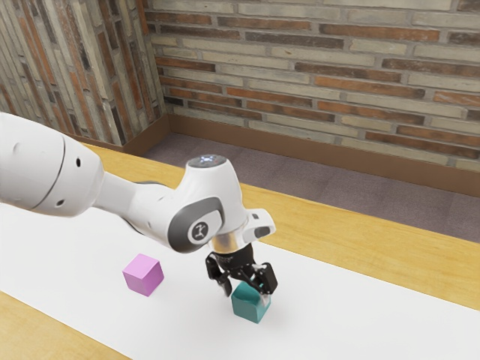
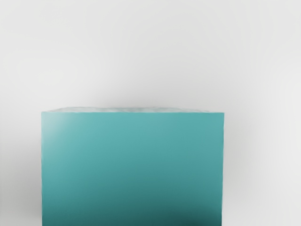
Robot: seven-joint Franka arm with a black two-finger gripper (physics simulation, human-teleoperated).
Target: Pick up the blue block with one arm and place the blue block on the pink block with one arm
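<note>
Walls [image 1: 315, 67]: brick, in brown, red and grey; one runs along the back and one along the exterior view's left, and they meet in a corner.
Floor [image 1: 337, 180]: a dull grey-purple strip between the walls and the table.
Table [image 1: 375, 247]: light wood, crossing the exterior view from the upper left to the lower right; its far edge is bare wood.
Mat [image 1: 90, 315]: a wide white sheet lying flat on the table; both blocks stand on it. In the wrist view it is the pale ground [image 2: 150, 47] behind the blue block.
Arm [image 1: 135, 202]: white with grey joints, coming in from the exterior view's left and bending down to the mat near the middle.
Hand [image 1: 244, 289]: black, pointing down, very low, right at the top of the blue block. If it is already closed on the block or is open around it, I cannot tell.
Blue block [image 1: 249, 306]: a blue-green cube, standing on the mat directly under the hand. In the wrist view it [image 2: 131, 169] is close under the camera, one flat face turned to it, with a soft shadow around it on the mat.
Pink block [image 1: 142, 274]: a cube on the mat, toward the exterior view's left of the blue block, apart from it, nothing on top of it.
</note>
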